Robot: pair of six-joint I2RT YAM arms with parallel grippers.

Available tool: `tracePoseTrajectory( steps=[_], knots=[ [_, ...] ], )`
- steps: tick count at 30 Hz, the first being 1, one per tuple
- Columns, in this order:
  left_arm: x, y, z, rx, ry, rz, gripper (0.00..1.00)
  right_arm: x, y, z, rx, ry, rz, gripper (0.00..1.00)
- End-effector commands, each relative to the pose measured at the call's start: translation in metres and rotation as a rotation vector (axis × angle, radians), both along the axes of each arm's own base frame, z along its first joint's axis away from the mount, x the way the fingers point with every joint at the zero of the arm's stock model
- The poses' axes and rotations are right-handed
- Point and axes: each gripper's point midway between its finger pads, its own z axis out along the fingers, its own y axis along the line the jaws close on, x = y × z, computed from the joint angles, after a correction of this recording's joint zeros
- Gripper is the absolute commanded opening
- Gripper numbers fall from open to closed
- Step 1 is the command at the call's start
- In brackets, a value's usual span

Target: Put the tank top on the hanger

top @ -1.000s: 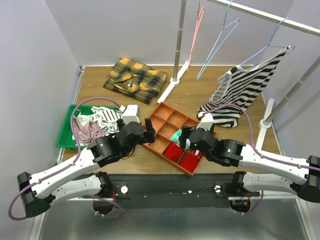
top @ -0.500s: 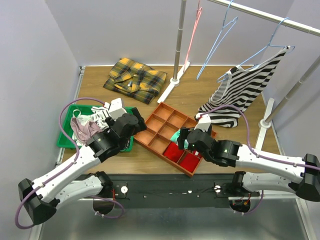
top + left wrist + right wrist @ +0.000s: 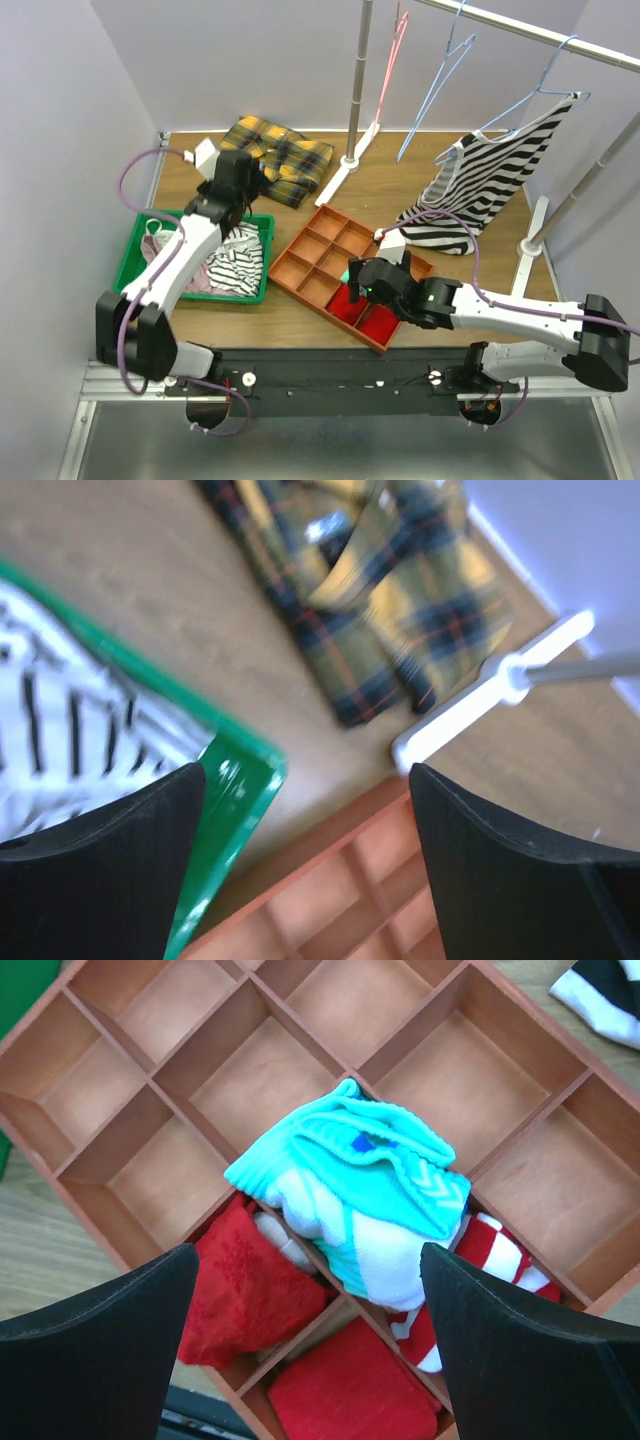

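Observation:
The black-and-white striped tank top (image 3: 487, 180) hangs on the pale lavender-blue hanger (image 3: 548, 82) from the rail at the back right, and its lower hem rests on the table. My left gripper (image 3: 247, 183) (image 3: 305, 780) is far from it at the back left, beside the yellow plaid shirt (image 3: 277, 155) (image 3: 395, 590). It is open with nothing between its fingers. My right gripper (image 3: 360, 280) (image 3: 308, 1255) hovers open over the orange divided tray (image 3: 318, 250) (image 3: 500, 1055), above a cyan-and-white sock (image 3: 365, 1185).
A pink hanger (image 3: 393, 55) and a sky-blue hanger (image 3: 440, 75) hang from the rail beside the rack pole (image 3: 358, 80). The green tray (image 3: 130, 265) (image 3: 235, 800) at the left holds a thin-striped white cloth (image 3: 235, 265). Red socks (image 3: 340, 1390) fill the orange tray's near compartments.
My left arm swung from the orange tray's left edge back and left, over the green tray toward the plaid shirt. My right gripper sank a little over the orange tray.

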Motion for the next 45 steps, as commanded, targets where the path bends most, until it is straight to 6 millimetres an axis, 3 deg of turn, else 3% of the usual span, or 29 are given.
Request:
tracePoseTrajectory(
  steps=[1, 2, 3, 4, 5, 6, 7, 8, 9, 10, 11, 12, 14, 17, 24, 28, 32, 34, 36, 37, 39, 40, 42, 43, 45],
  knots=[
    [0.074, 0.029, 0.038, 0.142, -0.055, 0.066, 0.81, 0.012, 0.009, 0.016, -0.006, -0.053, -0.024, 1.0],
    [0.091, 0.041, 0.011, 0.233, 0.026, 0.111, 0.81, 0.014, 0.01, 0.019, 0.0, -0.058, -0.024, 1.0],
    [0.109, 0.043, 0.034, 0.266, 0.007, 0.114, 0.81, 0.014, 0.013, 0.02, 0.008, -0.058, -0.019, 1.0],
    [0.12, 0.049, 0.031, 0.317, 0.034, 0.126, 0.8, 0.015, 0.014, 0.021, 0.01, -0.059, -0.013, 1.0],
    [0.136, 0.057, -0.002, 0.42, 0.127, 0.118, 0.8, 0.017, 0.015, 0.022, 0.015, -0.061, -0.016, 1.0],
    [0.152, 0.057, 0.014, 0.44, 0.115, 0.105, 0.8, 0.017, 0.017, 0.021, 0.02, -0.056, -0.006, 1.0],
    [0.164, 0.058, 0.009, 0.47, 0.137, 0.076, 0.81, 0.019, 0.018, 0.021, 0.018, -0.054, 0.002, 1.0],
    [0.178, 0.06, -0.03, 0.519, 0.224, 0.044, 0.82, 0.023, 0.02, 0.021, 0.03, -0.052, 0.001, 1.0],
    [0.189, 0.061, -0.016, 0.536, 0.221, 0.031, 0.84, 0.023, 0.024, 0.016, 0.032, -0.031, 0.024, 1.0],
    [0.198, 0.059, -0.025, 0.551, 0.238, -0.003, 0.88, 0.026, 0.026, 0.014, 0.022, -0.029, 0.037, 1.0],
    [0.205, 0.057, -0.055, 0.568, 0.294, -0.032, 0.9, 0.029, 0.026, 0.013, 0.025, -0.027, 0.036, 1.0],
    [0.211, 0.056, -0.051, 0.559, 0.294, -0.058, 0.91, 0.03, 0.029, 0.007, 0.017, -0.009, 0.051, 1.0],
    [0.217, 0.051, -0.08, 0.54, 0.34, -0.117, 0.94, 0.037, 0.03, 0.005, 0.02, 0.004, 0.055, 1.0],
    [0.215, 0.047, -0.102, 0.496, 0.371, -0.161, 0.99, 0.042, 0.034, 0.002, 0.041, 0.027, 0.081, 1.0],
    [0.2, 0.044, -0.142, 0.381, 0.459, -0.157, 0.98, 0.049, 0.043, -0.008, 0.067, 0.071, 0.12, 1.0],
    [0.193, 0.044, -0.168, 0.283, 0.509, -0.139, 0.83, 0.051, 0.05, -0.004, 0.081, 0.074, 0.14, 1.0],
    [0.183, 0.046, -0.191, 0.223, 0.568, -0.125, 0.77, 0.051, 0.057, -0.007, 0.083, 0.088, 0.158, 1.0],
    [0.178, 0.049, -0.2, 0.201, 0.588, -0.107, 0.66, 0.051, 0.061, -0.009, 0.084, 0.1, 0.169, 1.0],
    [0.181, 0.052, -0.196, 0.176, 0.558, -0.089, 0.56, 0.052, 0.064, -0.008, 0.088, 0.103, 0.174, 1.0],
    [0.176, 0.057, -0.202, 0.152, 0.568, -0.07, 0.42, 0.052, 0.065, -0.01, 0.082, 0.108, 0.179, 1.0],
    [0.178, 0.066, -0.193, 0.145, 0.542, -0.032, 0.21, 0.052, 0.066, -0.01, 0.078, 0.11, 0.182, 1.0],
    [0.173, 0.074, -0.196, 0.136, 0.551, -0.002, 0.02, 0.053, 0.066, -0.01, 0.075, 0.109, 0.183, 1.0],
    [0.173, 0.087, -0.181, 0.138, 0.513, 0.058, 0.0, 0.054, 0.066, -0.01, 0.075, 0.11, 0.183, 1.0],
    [0.163, 0.093, -0.189, 0.136, 0.53, 0.084, 0.0, 0.055, 0.066, -0.01, 0.073, 0.112, 0.185, 1.0],
    [0.166, 0.111, -0.165, 0.115, 0.443, 0.168, 0.0, 0.056, 0.067, -0.012, 0.068, 0.114, 0.187, 1.0]
  ],
)
